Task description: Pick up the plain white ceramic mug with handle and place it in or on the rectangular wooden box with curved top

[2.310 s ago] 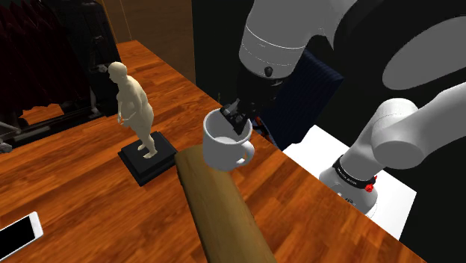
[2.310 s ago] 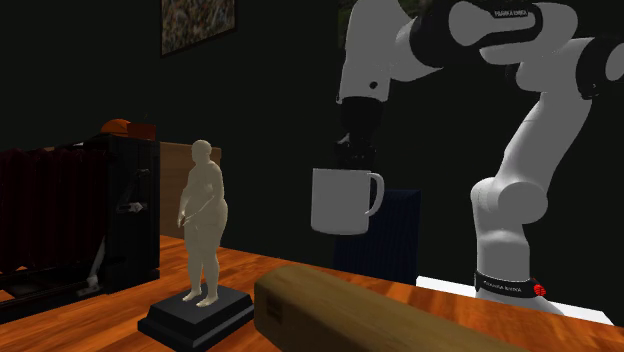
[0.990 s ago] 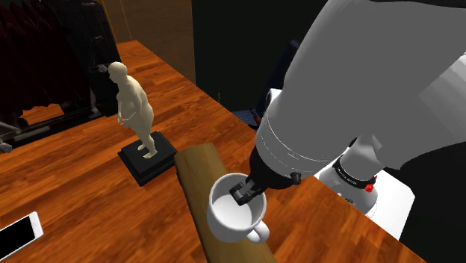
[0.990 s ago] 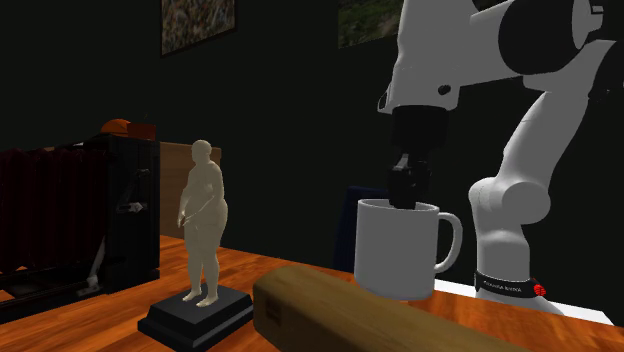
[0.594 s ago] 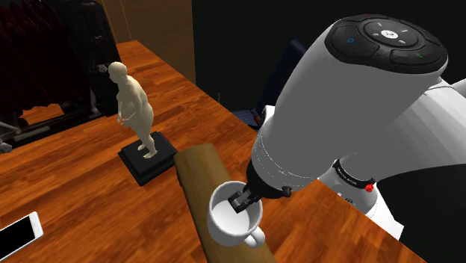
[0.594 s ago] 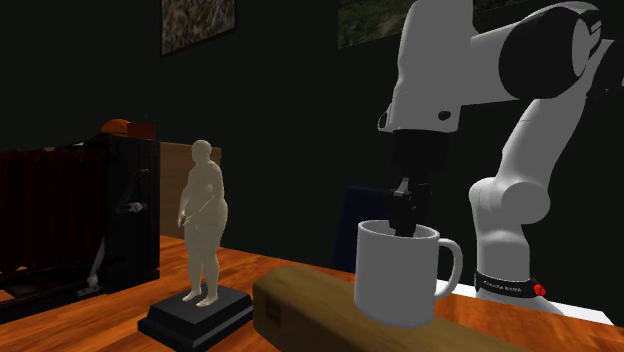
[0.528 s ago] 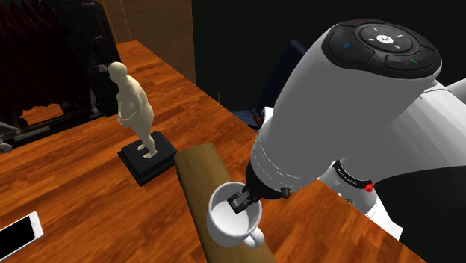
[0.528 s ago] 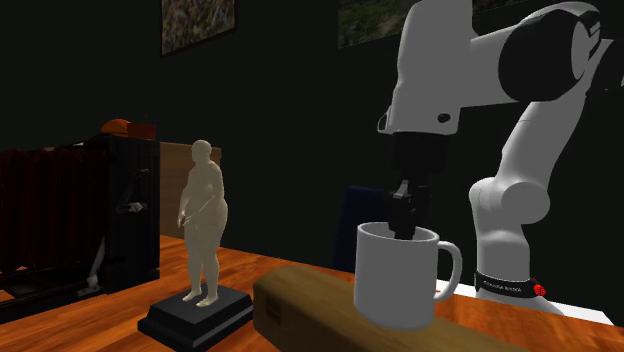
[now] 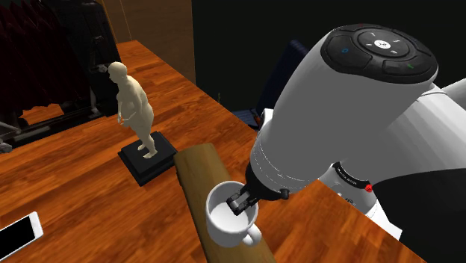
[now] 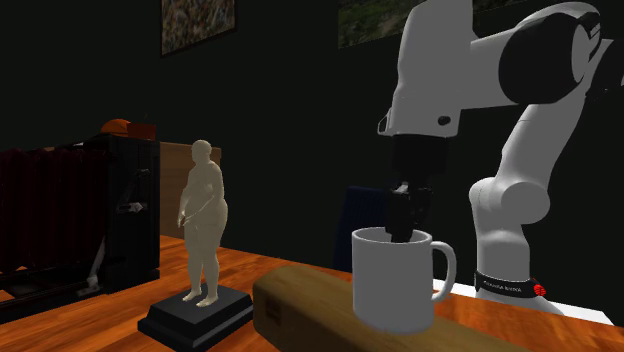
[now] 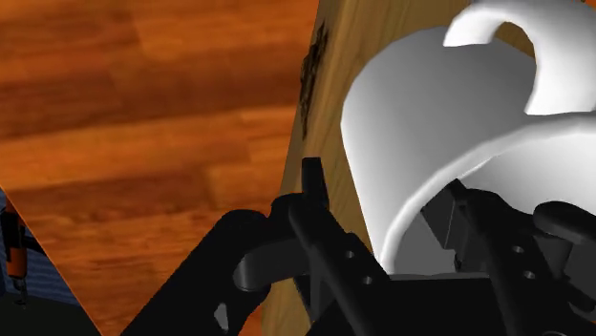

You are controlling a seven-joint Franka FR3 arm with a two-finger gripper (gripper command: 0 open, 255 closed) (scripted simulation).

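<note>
The mug is held by the gripper directly above the box, over the middle of the box's width and about midway along its length. The jaws are closed narrowly on the mug's wall at the rim: in the wrist view one finger is seen outside the wall and the other inside the cup. The mug is kept upright, its mouth upward, and its handle is turned roughly along the box's long axis. From the second exterior view the mug's base is seen level with the box's rounded top; whether the two are touching cannot be told.

The coming move is judged to depend on that small vertical gap. The mug must be lowered straight down onto the crest of the box, since to either side of the crest the surface falls away and the mug could be tipped on release.

Nothing but the inner finger is seen inside the mug. The box is shown closed, so the mug is to be set on it, not in it. A statue is stood just to the side of the box's far end, close to it.
</note>
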